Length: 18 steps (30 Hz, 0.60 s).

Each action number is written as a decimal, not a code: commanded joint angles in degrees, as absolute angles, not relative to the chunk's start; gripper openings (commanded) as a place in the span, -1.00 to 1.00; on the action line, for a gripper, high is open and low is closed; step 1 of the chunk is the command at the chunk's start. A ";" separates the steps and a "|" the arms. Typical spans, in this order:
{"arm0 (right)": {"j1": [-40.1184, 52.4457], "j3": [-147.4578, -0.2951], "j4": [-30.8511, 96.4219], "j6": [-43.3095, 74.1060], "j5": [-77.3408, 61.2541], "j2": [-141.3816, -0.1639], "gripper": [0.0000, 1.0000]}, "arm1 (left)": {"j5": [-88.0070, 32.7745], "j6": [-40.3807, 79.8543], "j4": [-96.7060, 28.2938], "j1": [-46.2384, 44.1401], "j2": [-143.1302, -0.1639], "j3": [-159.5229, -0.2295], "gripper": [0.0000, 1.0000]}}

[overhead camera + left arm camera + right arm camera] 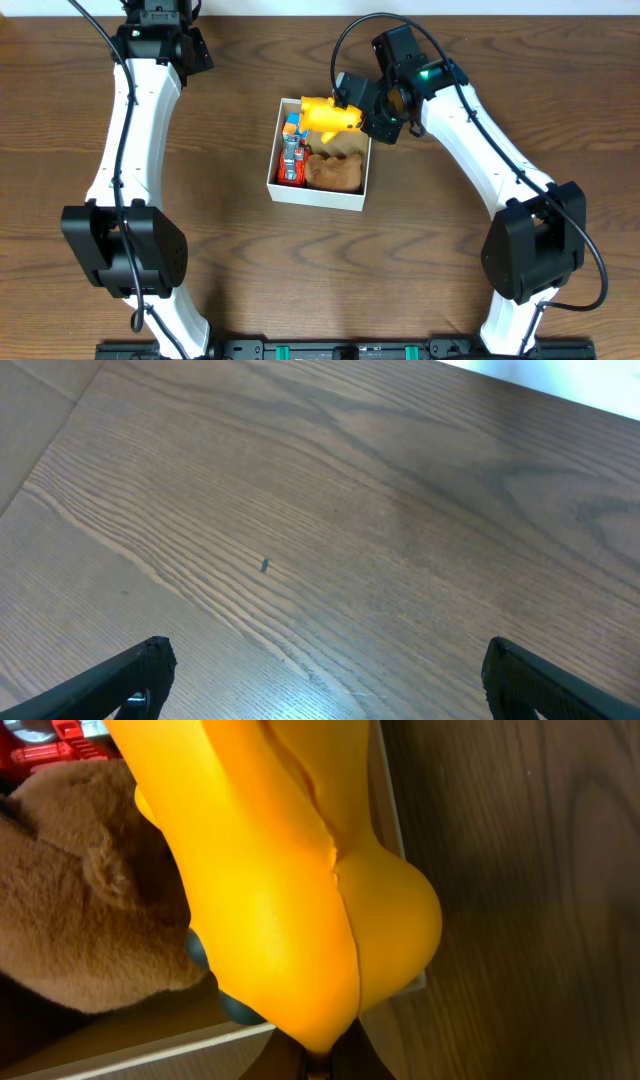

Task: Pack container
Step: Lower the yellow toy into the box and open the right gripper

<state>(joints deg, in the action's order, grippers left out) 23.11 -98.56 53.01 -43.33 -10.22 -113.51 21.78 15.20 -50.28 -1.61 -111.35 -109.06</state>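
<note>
I am looking down at the container (314, 197), which is sitting near the middle of the table (230, 250), between the two arms and nearer the right one. It is lying flat with its open side facing up. It is close to square, so I am not seeing a real long axis. Its sides are turned slightly off the table's edges, and the near wall is dropping a little toward the right. The walls are thin and white, and the inside is showing brown.

A brown plush toy (335, 172) is lying in the near right part of it. A red toy (292, 160) is lying along the left wall (I cannot tell from here exactly what kind).

My right gripper (355, 118) is hovering over the far right corner of the box, clamped on a yellow toy (322, 114). The toy's length is running leftward across the far edge. In the right wrist view the yellow body is filling most of the picture, with the plush toy to its left and a strip of white wall at the lower left.

My left gripper (325, 660) is hanging over bare wood well away from the box, with its fingers (140, 670) spread wide apart and nothing between them.
</note>
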 commanded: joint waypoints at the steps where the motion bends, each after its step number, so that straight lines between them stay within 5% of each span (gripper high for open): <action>1: 23.18 -98.63 53.47 -42.89 -10.07 -113.27 -0.97 | 21.89 15.31 -50.28 -1.56 -111.15 -109.36 0.96; 5: 22.92 -98.43 53.71 -42.89 -10.07 -113.27 -0.94 | 21.87 15.31 -50.28 -1.56 -111.15 -109.36 0.96; 10: 22.50 -98.43 53.74 -42.89 -10.02 -113.27 -0.60 | 21.87 15.31 -50.28 -1.56 -111.15 -109.36 0.96; 18: 22.13 -98.41 53.49 -42.89 -9.21 -113.27 -0.55 | 21.87 15.31 -50.28 -1.56 -111.15 -109.36 0.96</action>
<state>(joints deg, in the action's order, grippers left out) 23.00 -98.56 53.69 -43.09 -9.32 -113.51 21.78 15.18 -50.28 -1.61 -111.35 -109.06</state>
